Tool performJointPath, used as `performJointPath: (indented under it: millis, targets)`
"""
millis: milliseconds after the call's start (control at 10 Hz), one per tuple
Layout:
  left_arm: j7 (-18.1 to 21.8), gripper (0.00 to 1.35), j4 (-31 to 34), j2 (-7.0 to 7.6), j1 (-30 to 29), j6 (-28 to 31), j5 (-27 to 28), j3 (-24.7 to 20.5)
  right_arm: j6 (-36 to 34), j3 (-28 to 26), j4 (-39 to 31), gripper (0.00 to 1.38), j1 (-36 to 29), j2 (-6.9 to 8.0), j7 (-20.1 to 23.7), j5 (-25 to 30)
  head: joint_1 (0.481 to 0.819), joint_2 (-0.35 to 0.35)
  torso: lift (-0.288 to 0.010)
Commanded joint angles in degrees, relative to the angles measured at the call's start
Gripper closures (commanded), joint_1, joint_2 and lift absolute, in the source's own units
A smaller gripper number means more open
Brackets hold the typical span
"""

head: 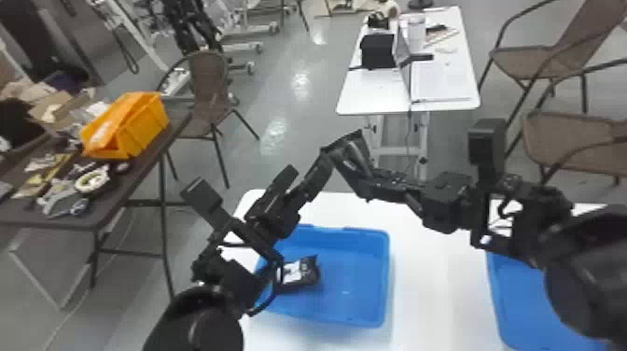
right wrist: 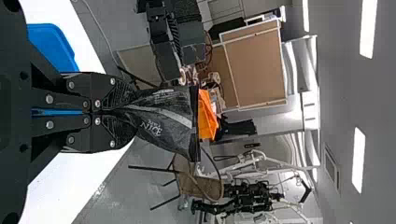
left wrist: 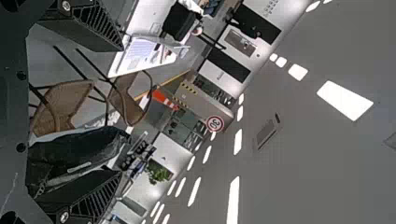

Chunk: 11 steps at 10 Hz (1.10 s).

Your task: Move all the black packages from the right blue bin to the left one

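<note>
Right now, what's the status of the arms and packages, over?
Right gripper shut on black package. Left gripper open, close by. Another package in left bin; left arm possibly in the way.

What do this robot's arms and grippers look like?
The left arm and right arm are black, with rounded housings, blocky joints and dark cable loops near the wrists. The left gripper and right gripper are black too, with ribbed ends and round metal screw heads.
</note>
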State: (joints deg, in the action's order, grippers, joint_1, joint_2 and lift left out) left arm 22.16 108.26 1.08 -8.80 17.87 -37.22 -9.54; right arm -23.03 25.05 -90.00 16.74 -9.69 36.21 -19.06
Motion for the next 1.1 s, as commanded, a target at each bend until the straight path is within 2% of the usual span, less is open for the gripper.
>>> performJointPath:
  millis: [0, 400, 500, 600, 800, 1000]
  targets:
    - [0.0, 0.09, -1.0, -0.11, 0.5, 0.0, -1.1, 0.6, 0.0, 0.9, 0.9, 1.27, 0.5, 0.02, -0.1, -1.2, 0.668, 0.276, 0.0]
    - [0.0, 0.1, -2.4, 1.03, 3.3, 0.8, 0.6, 3.7, 0.0, 3.0, 3.2, 1.27, 1.6, 0.2, -0.3, -3.6, 0.674, 0.27, 0.0]
    - [0.0, 0.36, -2.2, 1.03, 3.4, 2.3, 2.4, 3.7, 0.0, 3.1, 3.2, 1.27, 1.6, 0.2, -0.3, -3.8, 0.674, 0.265, 0.0]
    - [-0.8, 1.15, -1.7, 1.21, 3.5, 4.6, 2.7, 3.7, 0.0, 3.1, 3.2, 1.27, 1.6, 0.2, -0.3, -3.8, 0.676, 0.26, 0.0]
    - [-1.4, 1.21, -1.6, 0.68, 3.1, 4.4, 2.2, 3.8, 0.8, 3.0, 3.5, 1.27, 1.7, 0.38, -0.6, -3.5, 0.683, 0.256, 0.0]
    - [-2.0, 1.21, -1.6, 0.51, 2.8, 2.5, 1.8, 4.4, 2.5, 2.7, 5.2, 1.27, 2.2, 1.34, -0.8, -2.6, 0.68, 0.253, 0.0]
